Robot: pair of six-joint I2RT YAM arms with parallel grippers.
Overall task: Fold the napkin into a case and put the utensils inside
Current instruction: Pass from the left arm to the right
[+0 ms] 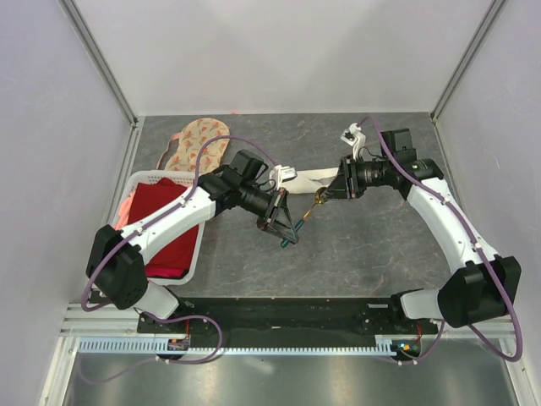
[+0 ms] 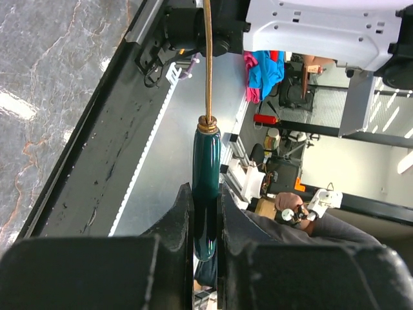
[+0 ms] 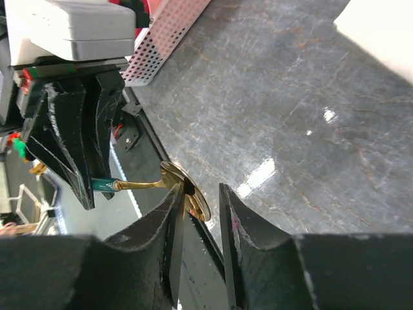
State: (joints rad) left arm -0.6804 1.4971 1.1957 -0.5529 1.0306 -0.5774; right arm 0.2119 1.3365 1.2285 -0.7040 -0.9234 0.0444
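Clamping spoon (image 2: 206, 161), left end effector (image 2: 205, 194), left-wrist view

The spoon (image 2: 206, 187) has a blue-green handle, smooth and very shiny like glass, and a thin neck and bowl of bright gold metal. The fingers (image 3: 158, 239) of the right end effector (image 3: 201, 190) are black, dull and a bit rough. The counter (image 3: 290, 97) looks like grey stone with pale veins, smooth and glossy. The basket (image 1: 139, 182) is white plastic full of little holes. The red cloth (image 1: 173, 237) in it looks soft and dull. The napkin (image 1: 314, 178) is plain cream cloth
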